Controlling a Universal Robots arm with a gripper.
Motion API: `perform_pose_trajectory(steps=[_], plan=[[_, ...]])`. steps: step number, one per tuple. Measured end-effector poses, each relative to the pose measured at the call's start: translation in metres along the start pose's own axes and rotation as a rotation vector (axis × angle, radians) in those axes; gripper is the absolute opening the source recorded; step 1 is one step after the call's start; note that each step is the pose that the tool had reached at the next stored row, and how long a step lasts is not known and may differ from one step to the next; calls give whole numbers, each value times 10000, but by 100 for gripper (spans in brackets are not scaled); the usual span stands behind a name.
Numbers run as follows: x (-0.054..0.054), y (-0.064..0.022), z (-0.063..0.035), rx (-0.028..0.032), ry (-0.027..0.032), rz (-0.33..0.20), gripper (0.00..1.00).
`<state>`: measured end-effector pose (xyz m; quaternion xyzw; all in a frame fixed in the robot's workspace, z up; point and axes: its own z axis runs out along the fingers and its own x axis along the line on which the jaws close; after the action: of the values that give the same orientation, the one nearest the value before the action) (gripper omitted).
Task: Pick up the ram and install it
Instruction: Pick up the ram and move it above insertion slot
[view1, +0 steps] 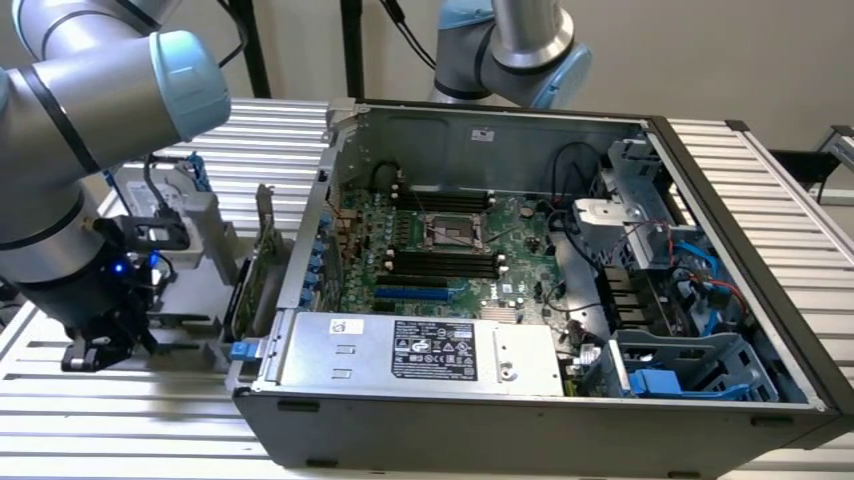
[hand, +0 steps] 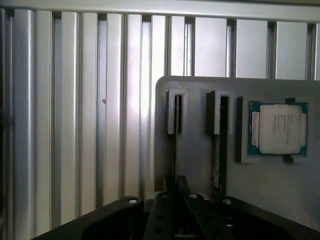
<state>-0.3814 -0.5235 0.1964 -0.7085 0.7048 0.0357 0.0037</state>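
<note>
On a grey holder plate (hand: 195, 165) two slots stand side by side. One slot holds the ram (hand: 219, 150), a thin green stick seen edge-on. The neighbouring slot (hand: 175, 125) shows a thin dark edge that runs straight under my gripper (hand: 175, 186), which sits low over it. In the exterior view my gripper (view1: 100, 348) is down at the holder (view1: 180, 300), at the exterior view's left of the open computer case (view1: 534, 400). The black memory slots (view1: 441, 263) on the motherboard lie inside the case.
A square silver processor chip (hand: 279, 129) rests in a pocket on the holder beside the ram. A green expansion card (view1: 260, 265) stands upright between holder and case. The power supply (view1: 420, 350), cables and drive cage (view1: 694, 365) crowd the case. A second arm (view1: 514, 50) stands behind.
</note>
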Motion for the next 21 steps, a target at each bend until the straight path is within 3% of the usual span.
perform_pose_trajectory(steps=[9,21], plan=[[77,19,-3,-1,0,2,13],[80,18,-13,0,-1,1,13]])
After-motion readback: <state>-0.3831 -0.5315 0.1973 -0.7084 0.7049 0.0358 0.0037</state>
